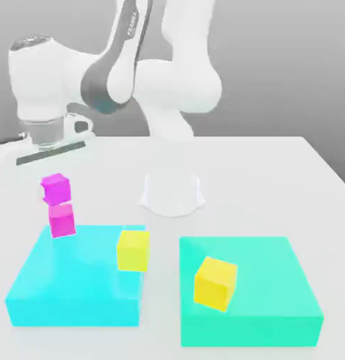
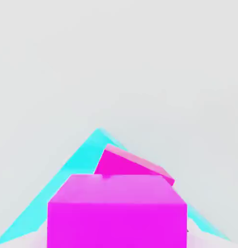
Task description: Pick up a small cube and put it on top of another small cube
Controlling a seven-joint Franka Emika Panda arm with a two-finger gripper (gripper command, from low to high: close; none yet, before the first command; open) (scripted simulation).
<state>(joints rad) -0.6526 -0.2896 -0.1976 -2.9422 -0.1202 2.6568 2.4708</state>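
Observation:
A small magenta cube (image 1: 55, 188) hangs straight under my hand, and my gripper (image 1: 54, 176) is shut on it. Right below it, slightly toward the exterior view's right, stands another small magenta cube (image 1: 62, 219) on the far left corner of a flat cyan block (image 1: 76, 281). The two cubes' faces meet or nearly meet; I cannot tell if they touch. In the hand view the held cube (image 2: 117, 213) is large and near. The other cube (image 2: 125, 164) peeks out behind it, turned at an angle, on the cyan block's corner (image 2: 82, 155).
A yellow cube (image 1: 133, 250) sits at the cyan block's right edge. A second flat teal block (image 1: 273, 281) at the exterior view's right carries another yellow cube (image 1: 215, 283). The arm's white base (image 1: 171, 193) stands behind the blocks on the white table.

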